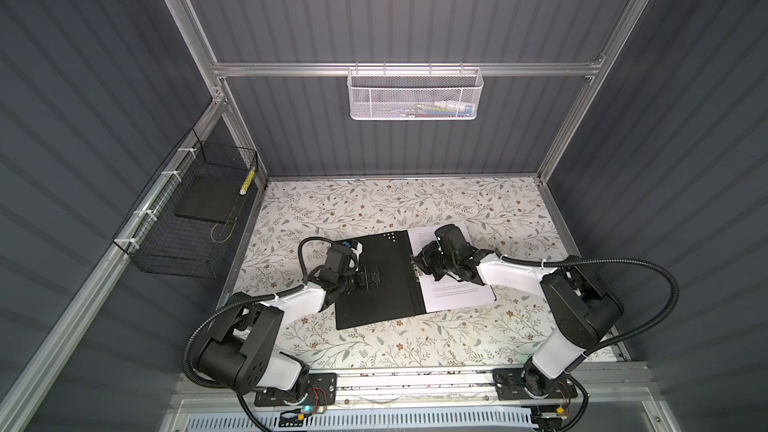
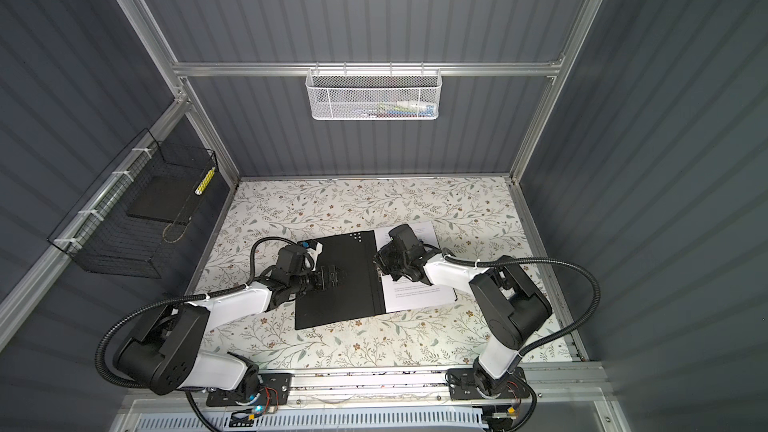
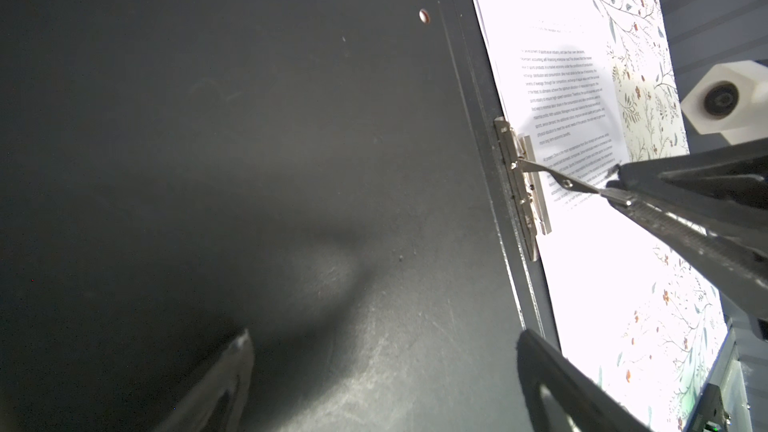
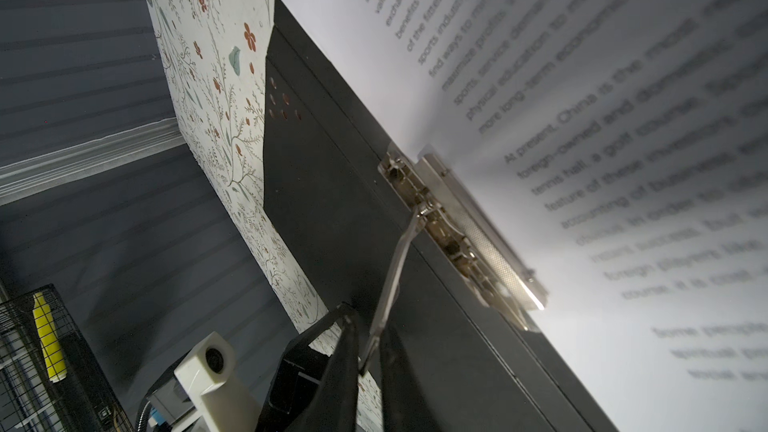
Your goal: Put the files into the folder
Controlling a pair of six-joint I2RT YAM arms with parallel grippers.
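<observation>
Two claws on the open black-lined folder (image 1: pixel 386 305).
My right claw (image 4: pixel 370 326) pinches the thin metal clip lever (image 4: pixel 395 268), white printed files (image 1: pixel 457 297) just beyond; left claw (image 3: pixel 384 351) spread above the folder. That smooth lever could slip and snap.

Both top views look steeply down from high above the folder (image 1: pixel 374 309), taking in the whole table (image 1: pixel 374 201). The left wrist camera sits close over the folder's black inside, facing its metal clip (image 3: pixel 519 184). The right wrist camera faces that clip (image 4: pixel 461 234) from opposite, even nearer.
</observation>
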